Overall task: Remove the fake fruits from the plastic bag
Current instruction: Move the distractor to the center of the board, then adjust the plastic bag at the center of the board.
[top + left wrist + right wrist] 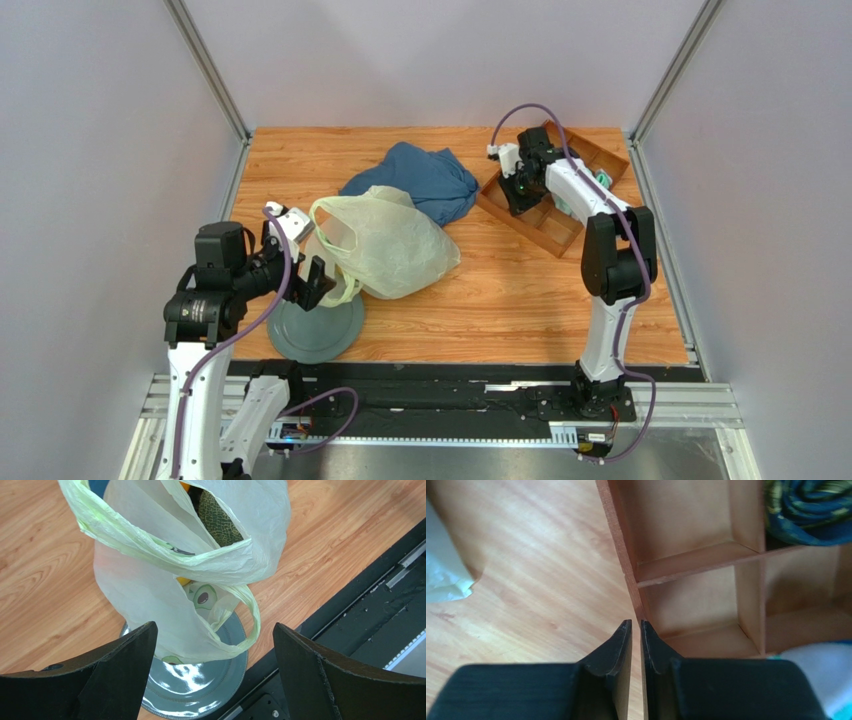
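Plastic bag point(150, 595): thin translucent film, creased. Melon point(220, 522) inside bag: rough netted skin. Plate point(200, 690) under bag: glossy grey.

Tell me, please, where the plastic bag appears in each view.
Top external: plastic bag centre-left, overlapping the plate's far edge.
Left wrist: it fills the upper middle.
Right wrist: a pale corner at the left edge, probably it.
Shared landmark: grey plate, top and left-wrist views.

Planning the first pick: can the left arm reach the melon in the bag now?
Probably yes: left end effector is open beside the plastic bag, melon visible through its mouth; loose film may snag.
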`<state>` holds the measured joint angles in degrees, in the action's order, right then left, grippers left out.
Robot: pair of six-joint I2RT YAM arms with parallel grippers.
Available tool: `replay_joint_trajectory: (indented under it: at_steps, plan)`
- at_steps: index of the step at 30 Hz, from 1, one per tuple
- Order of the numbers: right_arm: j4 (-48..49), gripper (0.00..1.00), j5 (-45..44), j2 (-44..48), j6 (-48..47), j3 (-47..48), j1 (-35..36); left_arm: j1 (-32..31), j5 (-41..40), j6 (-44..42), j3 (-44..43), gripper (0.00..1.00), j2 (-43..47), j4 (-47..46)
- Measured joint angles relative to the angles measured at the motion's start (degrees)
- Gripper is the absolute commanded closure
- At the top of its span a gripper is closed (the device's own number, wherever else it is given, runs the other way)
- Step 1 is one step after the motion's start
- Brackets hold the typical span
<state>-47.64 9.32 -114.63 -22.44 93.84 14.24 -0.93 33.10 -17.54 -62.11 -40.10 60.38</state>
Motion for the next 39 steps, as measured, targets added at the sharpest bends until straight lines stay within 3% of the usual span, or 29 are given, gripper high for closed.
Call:
replay_joint_trajectory:
  at_steps: [2,3,6,9,11,14,19,23,29,39]
  plan:
    - [-0.2,0.46,0.5,-0.2,-0.2,1.9,-1.2,0.0,0.5,-0.5,0.9,0.06,-0.7,-0.2]
    - [-0.9,0.29,2.3,0.1,-0.2,3.4,-1.4,0.0,0.9,-0.8,1.4,0.06,-0.7,-0.2]
    - [-2.4,0.11,6.3,1.6,1.8,5.5,0.5,0.0,2.8,-2.3,2.3,0.05,-0.8,0.1]
    - [-2.4,0.04,13.7,6.4,5.4,9.1,6.7,0.0,5.3,-4.6,1.4,0.07,-1.3,1.4]
    - [0.9,0.05,18.8,11.9,8.1,10.6,12.7,0.0,7.1,-6.3,0.4,0.14,-1.4,2.5]
    - [7.6,0.13,26.1,18.7,13.5,11.1,19.0,0.0,6.2,-7.8,-0.6,0.13,-1.1,3.2]
    - [20.0,0.2,36.6,21.7,24.8,15.0,21.4,3.0,-4.3,-10.3,-4.5,0.14,-1.2,3.3]
    - [16.8,0.24,32.7,19.0,18.3,16.2,26.9,10.7,-5.9,-9.5,-6.4,0.19,-2.6,4.0]
    - [12.5,0.25,26.0,14.6,9.1,15.7,40.3,14.9,-4.3,-6.5,-5.5,0.18,-8.7,4.5]
    - [13.3,0.21,16.7,9.5,6.1,15.7,45.8,26.1,3.0,-10.7,-5.0,0.1,-21.9,6.0]
